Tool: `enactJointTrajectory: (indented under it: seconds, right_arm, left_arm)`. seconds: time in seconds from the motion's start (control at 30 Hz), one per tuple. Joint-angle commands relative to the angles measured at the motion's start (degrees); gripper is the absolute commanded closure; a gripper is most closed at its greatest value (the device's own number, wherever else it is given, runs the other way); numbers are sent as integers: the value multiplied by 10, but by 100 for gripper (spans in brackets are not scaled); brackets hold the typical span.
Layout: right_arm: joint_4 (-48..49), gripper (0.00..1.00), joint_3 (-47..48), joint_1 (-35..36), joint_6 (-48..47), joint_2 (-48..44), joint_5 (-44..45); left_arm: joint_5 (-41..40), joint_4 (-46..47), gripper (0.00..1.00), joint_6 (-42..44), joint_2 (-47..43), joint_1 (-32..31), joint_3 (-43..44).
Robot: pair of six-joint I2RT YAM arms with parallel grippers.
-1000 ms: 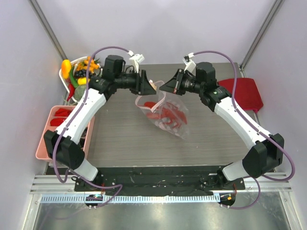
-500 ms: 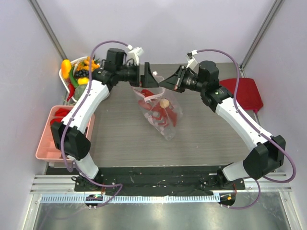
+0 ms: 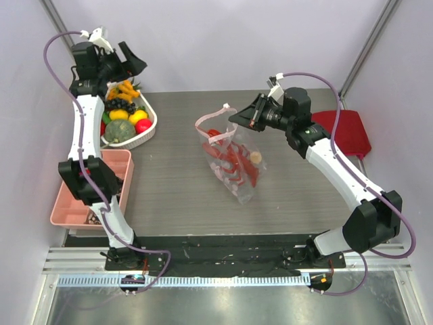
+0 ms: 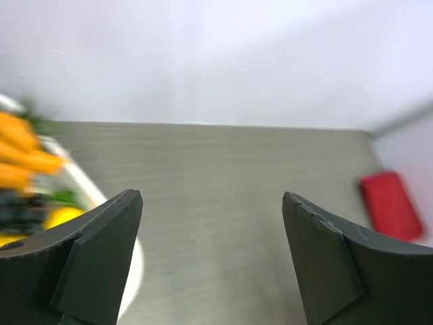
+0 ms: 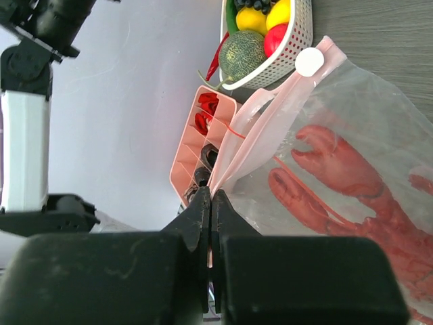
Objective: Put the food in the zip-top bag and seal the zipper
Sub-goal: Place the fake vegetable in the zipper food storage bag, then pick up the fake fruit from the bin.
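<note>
Left arm stands tall at far left, left gripper (image 3: 132, 63) spread empty; right arm reaches leftward, right gripper (image 3: 235, 119) clamped on the pink zipper strip (image 5: 262, 123) of the clear dotted plastic bag (image 3: 238, 177).

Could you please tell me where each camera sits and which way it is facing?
Top external: above and behind, looking down on the table; left arm and right arm show.
Left wrist: raised, looking across the table; its open left gripper shows.
Right wrist: looks along the right gripper, shut on the zip-top bag.
Both wrist views share the white basket.
</note>
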Motion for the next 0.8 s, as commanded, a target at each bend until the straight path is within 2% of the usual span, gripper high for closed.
enactJointTrajectory:
  seconds: [0.0,0.07,0.1,0.13,0.2,0.23,0.47,0.5,0.53,0.6,0.63,0.77]
  right_arm:
    - [36,99,4,-1,-18,-22,5]
    - [35,99,1,-1,-25,-22,6]
    - [35,99,-1,-1,-27,-23,6]
    - [35,99,-3,-1,-27,-23,6]
    - [35,99,-8,-1,-29,-23,5]
    - [35,99,-10,-1,-31,-23,6]
    - [37,99,-18,-2,-36,-18,-1]
    - [37,99,-18,-2,-36,-15,-2]
    - [37,99,-17,-3,-35,-14,-3]
    - [37,99,-15,-5,-33,-11,-7]
    - [37,99,-15,-5,-34,-10,-7]
    - [37,99,-17,-6,-30,-6,-8]
  left_arm:
    - [-97,-33,12,91,98,26,98]
    - [-105,-86,11,141,125,37,130]
    - [-101,-101,9,207,138,40,145]
    - [-105,-125,7,232,150,45,147]
    - [-140,-127,3,308,153,48,125]
    - [-148,-115,2,320,153,50,114]
    - [-151,-92,3,485,175,60,64]
    - [-146,-98,3,509,178,61,62]
    - [-136,-105,3,570,181,60,63]
    - [-128,-101,4,608,179,62,49]
    - [-113,-109,4,672,178,62,45]
    - [-105,-131,6,767,179,60,31]
